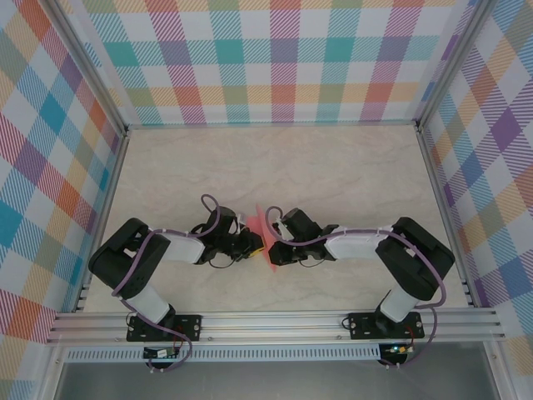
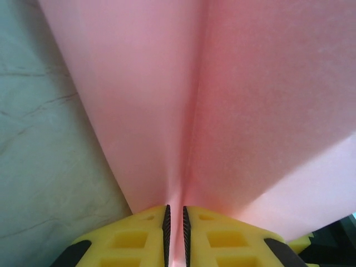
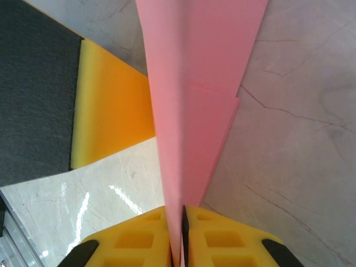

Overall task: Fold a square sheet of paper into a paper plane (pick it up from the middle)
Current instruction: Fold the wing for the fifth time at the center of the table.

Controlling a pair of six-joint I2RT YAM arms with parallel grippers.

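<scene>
Left arm (image 1: 166,248) and right arm (image 1: 358,243) meet mid-tabletop (image 1: 350,167), with the pink sheet of paper (image 1: 270,260) between them. The left wrist view adds a centre crease running into the left fingers (image 2: 147,222), which are closing on it. The right fingers (image 3: 144,222) stand slightly open around a narrow, stepped folded edge.
</scene>
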